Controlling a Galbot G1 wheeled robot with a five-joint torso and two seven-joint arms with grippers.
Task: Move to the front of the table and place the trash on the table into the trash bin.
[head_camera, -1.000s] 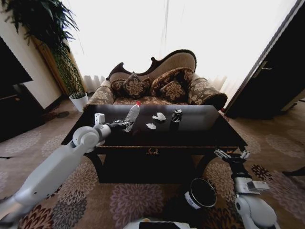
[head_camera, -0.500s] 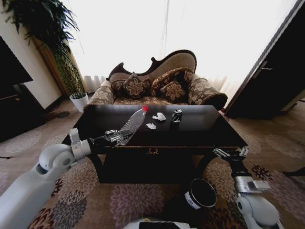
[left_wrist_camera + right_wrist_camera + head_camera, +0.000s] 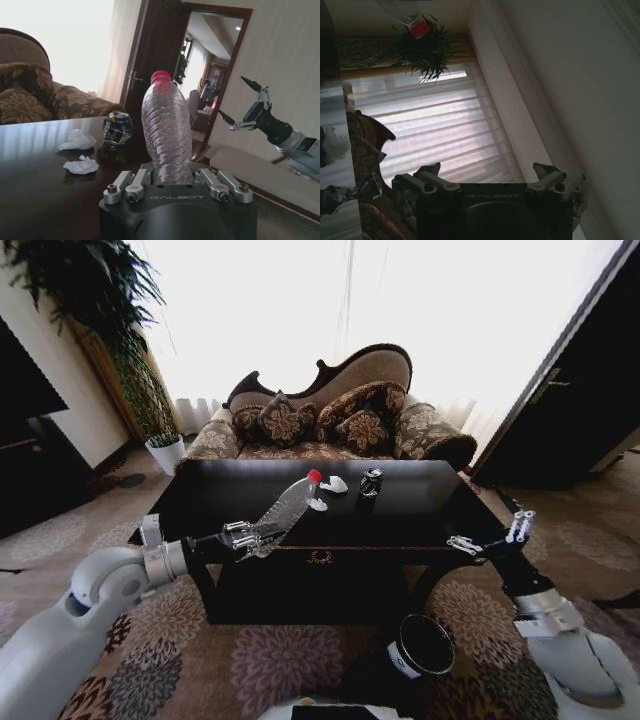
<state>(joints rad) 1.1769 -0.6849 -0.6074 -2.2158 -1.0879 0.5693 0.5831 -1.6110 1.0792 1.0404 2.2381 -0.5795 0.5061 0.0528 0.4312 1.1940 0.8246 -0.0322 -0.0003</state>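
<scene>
Clear bottle (image 3: 285,512) w/ red cap (image 3: 314,476) sits left of centre in head view, tilted, cap toward upper right, base clamped in left end effector (image 3: 243,537) above front-left edge of the bench (image 3: 420,502). Wrist view: fingers (image 3: 131,184) closed round bottle base. On glossy bench top, centre frame: dark crushed can (image 3: 371,482), white crumpled paper (image 3: 334,484), another bit (image 3: 319,505) just beside the bottle. Black trash bin (image 3: 421,646) on carpet, lower centre-right, below bench front. Right end effector (image 3: 489,535) at right, near bench's front-right corner, fingers spread wide, empty. Sofa (image 3: 330,415) behind bench, plant (image 3: 95,300) upper left.
</scene>
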